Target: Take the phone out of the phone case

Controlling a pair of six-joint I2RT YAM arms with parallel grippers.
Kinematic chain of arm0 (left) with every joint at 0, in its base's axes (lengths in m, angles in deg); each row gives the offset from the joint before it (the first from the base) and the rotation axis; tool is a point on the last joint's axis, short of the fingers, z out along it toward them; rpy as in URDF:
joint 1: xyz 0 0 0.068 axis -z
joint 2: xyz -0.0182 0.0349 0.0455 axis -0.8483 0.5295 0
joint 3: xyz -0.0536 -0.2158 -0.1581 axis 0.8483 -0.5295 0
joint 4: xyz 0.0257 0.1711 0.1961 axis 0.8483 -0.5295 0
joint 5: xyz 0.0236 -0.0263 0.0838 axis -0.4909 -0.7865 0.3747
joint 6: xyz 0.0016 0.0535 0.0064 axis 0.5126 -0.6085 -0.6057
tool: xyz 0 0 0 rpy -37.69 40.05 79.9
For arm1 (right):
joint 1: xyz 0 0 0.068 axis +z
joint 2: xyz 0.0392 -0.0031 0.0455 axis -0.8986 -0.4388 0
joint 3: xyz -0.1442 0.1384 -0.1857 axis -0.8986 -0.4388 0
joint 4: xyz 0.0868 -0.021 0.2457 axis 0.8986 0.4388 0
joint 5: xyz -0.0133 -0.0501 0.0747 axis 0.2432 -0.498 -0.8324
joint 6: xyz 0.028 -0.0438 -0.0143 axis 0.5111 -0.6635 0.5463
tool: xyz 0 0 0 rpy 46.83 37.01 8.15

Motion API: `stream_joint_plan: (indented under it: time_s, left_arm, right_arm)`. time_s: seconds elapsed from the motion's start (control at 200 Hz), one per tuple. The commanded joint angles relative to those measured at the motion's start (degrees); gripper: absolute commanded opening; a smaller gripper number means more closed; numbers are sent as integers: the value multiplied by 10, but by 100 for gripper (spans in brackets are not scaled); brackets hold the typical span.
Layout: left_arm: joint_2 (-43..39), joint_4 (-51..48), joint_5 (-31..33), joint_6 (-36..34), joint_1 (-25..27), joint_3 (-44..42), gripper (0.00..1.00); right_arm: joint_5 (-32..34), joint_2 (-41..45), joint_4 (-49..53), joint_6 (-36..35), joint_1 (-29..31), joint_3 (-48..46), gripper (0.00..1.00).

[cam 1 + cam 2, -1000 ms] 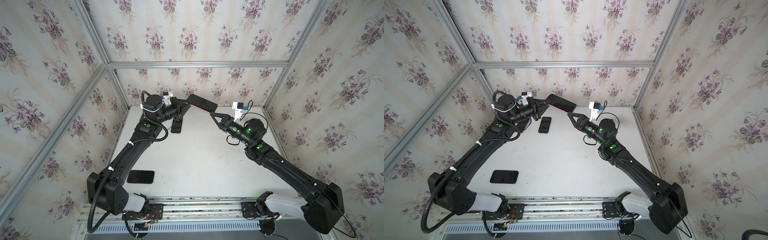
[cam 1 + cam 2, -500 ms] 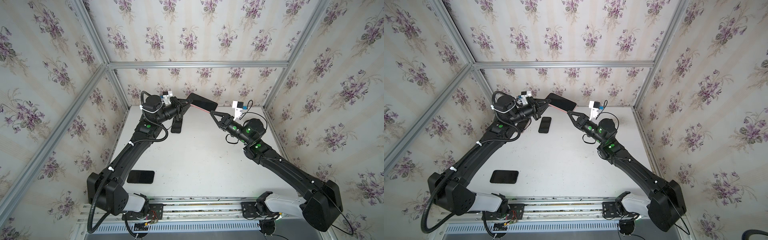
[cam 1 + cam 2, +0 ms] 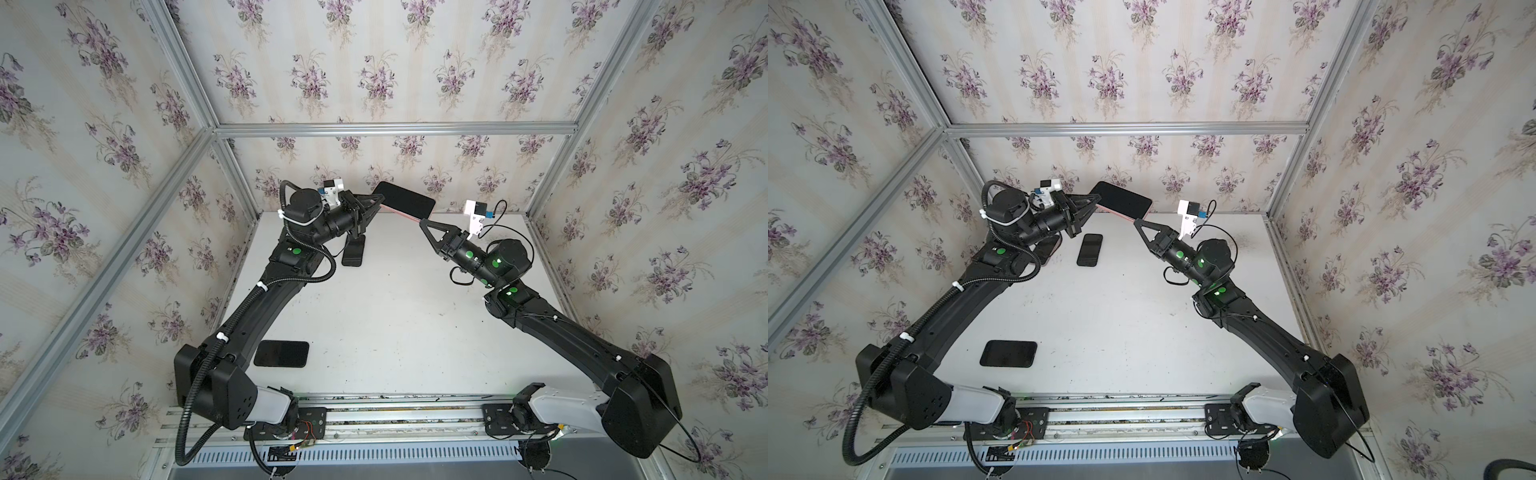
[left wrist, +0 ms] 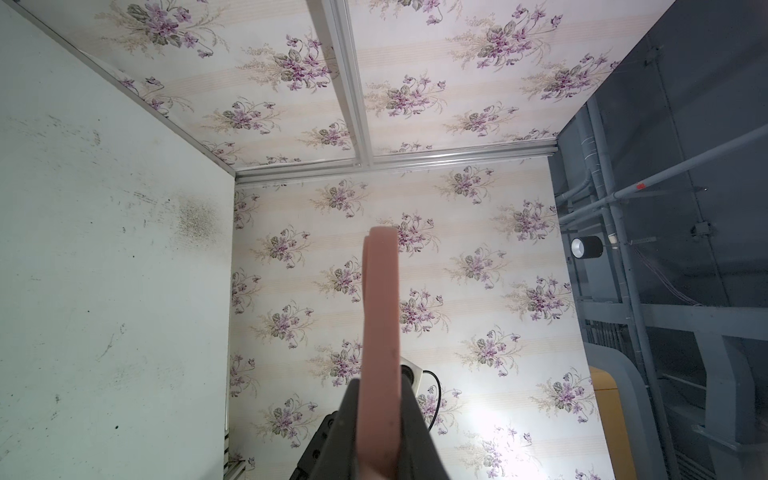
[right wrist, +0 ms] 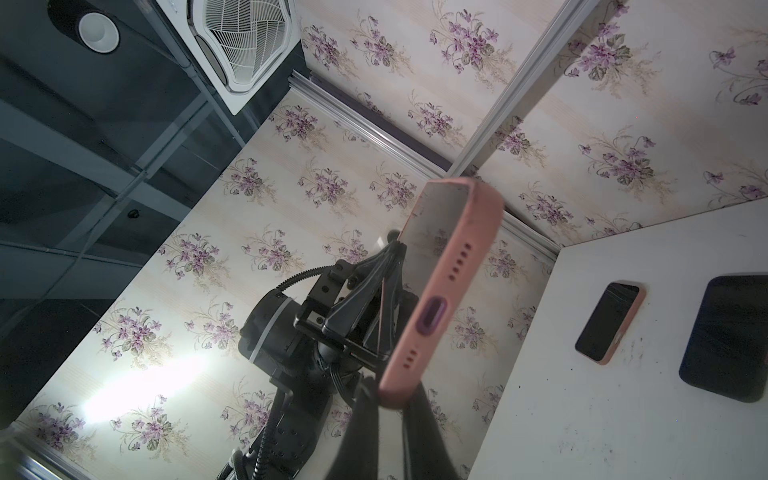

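Note:
A phone (image 3: 404, 198) with a dark screen sits in a pink phone case (image 5: 451, 282) and is held in the air at the back of the cell, seen in both top views (image 3: 1122, 199). My left gripper (image 3: 380, 200) is shut on one end of it; the left wrist view shows the case (image 4: 380, 332) edge-on between the two fingers of that gripper (image 4: 379, 401). My right gripper (image 3: 422, 222) is shut on the opposite end, pinching a corner of the case beside the charging port (image 5: 430, 316). The right wrist view shows this gripper (image 5: 390, 401) gripping that corner.
On the white table (image 3: 395, 316) lie a small phone (image 5: 609, 320) in a pink case and a larger dark one (image 5: 727, 336), near the left arm. A black phone (image 3: 1090, 249) shows at the back, another dark slab (image 3: 281, 354) at front left. Floral walls stand close behind.
My right gripper has closed its jaws on the free end of the cased phone. The left gripper keeps holding it in about the same place.

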Motion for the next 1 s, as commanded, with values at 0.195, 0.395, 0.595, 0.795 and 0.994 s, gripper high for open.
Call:
stream_joint_plan:
  time_s: [0.195,0.395,0.595,0.795,0.994]
  left_arm:
    - [1,38,-47,29,3,22,0]
    - [3,34,-66,39,8,39,0]
    - [15,22,-85,34,8,69,0]
    - [31,18,-109,5,5,87,0]
    - [36,0,-106,-37,5,95,0]
  right_arm:
    - [-78,-6,23,-123,-28,-22,0]
    - [-94,-7,131,-237,-72,2,0]
    - [-78,16,177,-295,-94,-2,0]
    - [-83,94,198,-260,-152,-62,50]
    - [-135,144,159,-192,-172,-64,71]
